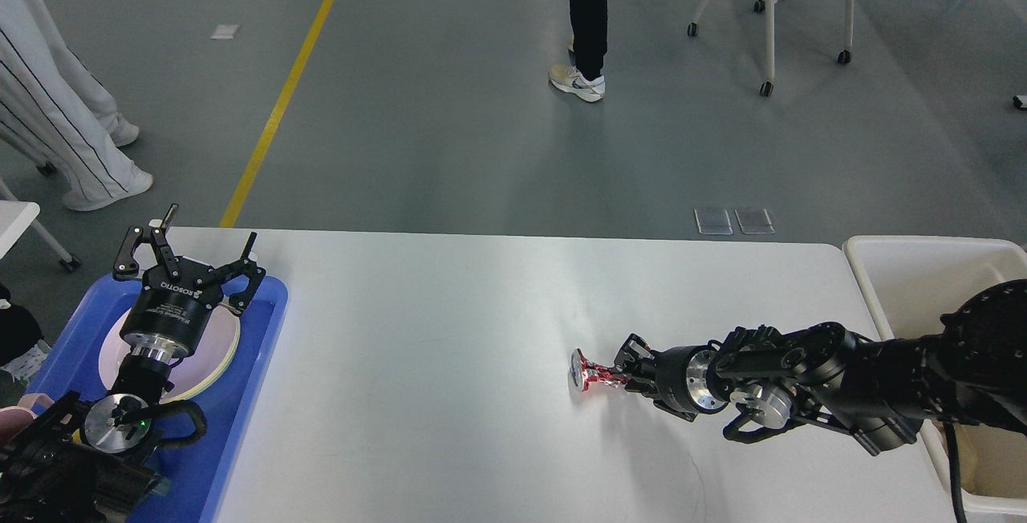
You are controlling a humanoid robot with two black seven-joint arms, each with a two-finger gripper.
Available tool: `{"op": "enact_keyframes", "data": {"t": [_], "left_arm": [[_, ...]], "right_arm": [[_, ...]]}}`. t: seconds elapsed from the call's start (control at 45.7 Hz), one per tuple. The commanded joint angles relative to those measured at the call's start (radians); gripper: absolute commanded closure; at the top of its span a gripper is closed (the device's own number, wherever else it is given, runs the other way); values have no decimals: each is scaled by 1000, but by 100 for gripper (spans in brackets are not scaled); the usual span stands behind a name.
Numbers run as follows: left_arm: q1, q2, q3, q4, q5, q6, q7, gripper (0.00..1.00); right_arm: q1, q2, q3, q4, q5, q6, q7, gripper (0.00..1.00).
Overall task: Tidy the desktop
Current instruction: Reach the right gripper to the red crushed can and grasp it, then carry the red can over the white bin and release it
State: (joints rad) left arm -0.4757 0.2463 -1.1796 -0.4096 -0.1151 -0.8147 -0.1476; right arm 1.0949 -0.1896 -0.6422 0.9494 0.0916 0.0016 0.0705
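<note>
Plate (210,346) sits in tray (261,330); left end effector (188,254) gapes, right end effector (616,376) pinches wrapper (590,372).

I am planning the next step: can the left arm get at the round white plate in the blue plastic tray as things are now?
Probably yes. The left gripper hangs open right over the round white plate in the blue plastic tray, and nothing lies between them.

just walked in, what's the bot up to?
Tidying the desktop. The right gripper is low over the white top, shut on a small red and silver crumpled wrapper near the middle. The left gripper is open and holds nothing, above the blue tray with a plate in it. A cream bin sits at the right edge.
</note>
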Motion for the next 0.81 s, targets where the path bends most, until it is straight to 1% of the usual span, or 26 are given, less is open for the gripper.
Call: {"op": "enact_keyframes", "data": {"t": [0.0, 0.044, 0.066, 0.131, 0.175, 0.307, 0.372, 0.46, 0.526, 0.547, 0.613, 0.657, 0.679, 0.744, 0.788], "left_arm": [[0, -1, 0, 0, 0, 0, 0, 2], [0, 1, 0, 0, 0, 0, 0, 2], [0, 1, 0, 0, 0, 0, 0, 2], [0, 1, 0, 0, 2, 0, 0, 2], [0, 1, 0, 0, 0, 0, 0, 2], [0, 1, 0, 0, 0, 0, 0, 2], [0, -1, 0, 0, 0, 0, 0, 2], [0, -1, 0, 0, 0, 0, -1, 2], [0, -1, 0, 0, 0, 0, 0, 2], [0, -1, 0, 0, 0, 0, 0, 2], [0, 1, 0, 0, 0, 0, -1, 2], [0, -1, 0, 0, 0, 0, -1, 2], [0, -1, 0, 0, 0, 0, -1, 2], [0, -1, 0, 0, 0, 0, -1, 2], [0, -1, 0, 0, 0, 0, -1, 2]], "right_arm": [[-6, 1, 19, -6, 2, 1, 0, 40], [-7, 1, 22, -8, 2, 1, 0, 39], [-7, 1, 22, -8, 2, 1, 0, 35], [-9, 1, 22, -8, 2, 1, 0, 22], [-12, 1, 24, -8, 2, 1, 0, 16], [-24, 1, 38, -14, 2, 0, 0, 16], [-29, 4, 39, -27, 2, 0, 0, 18], [-35, 4, 38, -49, 2, 0, 0, 19], [-38, 5, 39, -54, 2, -2, 0, 23], [-38, 4, 39, -54, 0, 0, 0, 27], [-39, 4, 38, -55, -4, 0, 0, 48], [-40, 5, 38, -58, -9, 0, -2, 60], [-41, 5, 38, -61, -12, 0, -2, 65], [-40, 15, 36, -66, -16, 1, -2, 74], [-41, 24, 35, -66, -18, 3, -2, 84]]}}
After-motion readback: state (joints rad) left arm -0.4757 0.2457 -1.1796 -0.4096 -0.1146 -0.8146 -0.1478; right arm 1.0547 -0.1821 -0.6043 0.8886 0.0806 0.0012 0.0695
